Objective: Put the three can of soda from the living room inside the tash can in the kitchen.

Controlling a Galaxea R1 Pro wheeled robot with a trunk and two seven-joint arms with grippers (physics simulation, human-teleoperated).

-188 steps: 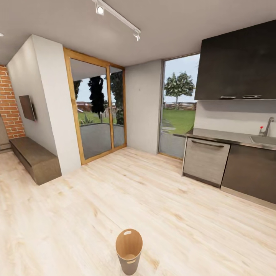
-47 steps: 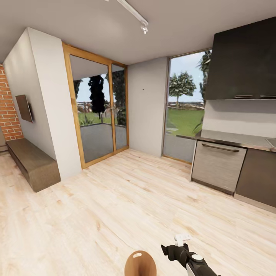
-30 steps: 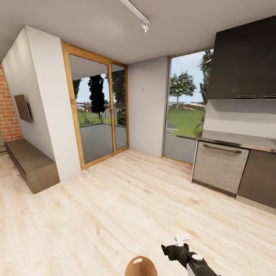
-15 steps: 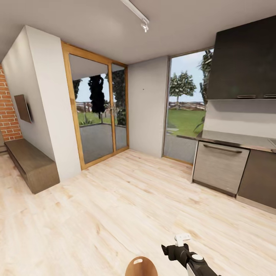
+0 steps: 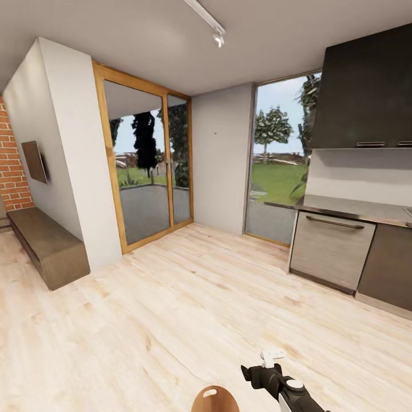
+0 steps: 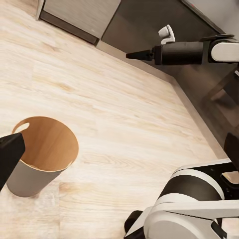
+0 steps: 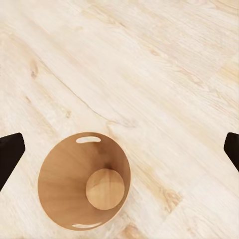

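Kitchen wood floor bears tash can; right gripper fingers spread above it.

1. Tash can: small round tapered bin, glossy brown inside, pale grey outside.
2. Upright on light wood floor, mouth open upward.
3. Two slot handle cut-outs in the rim, on opposite sides.
4. Inside empty, round base visible.
5. Head view: just the rim top at the near edge, centre.
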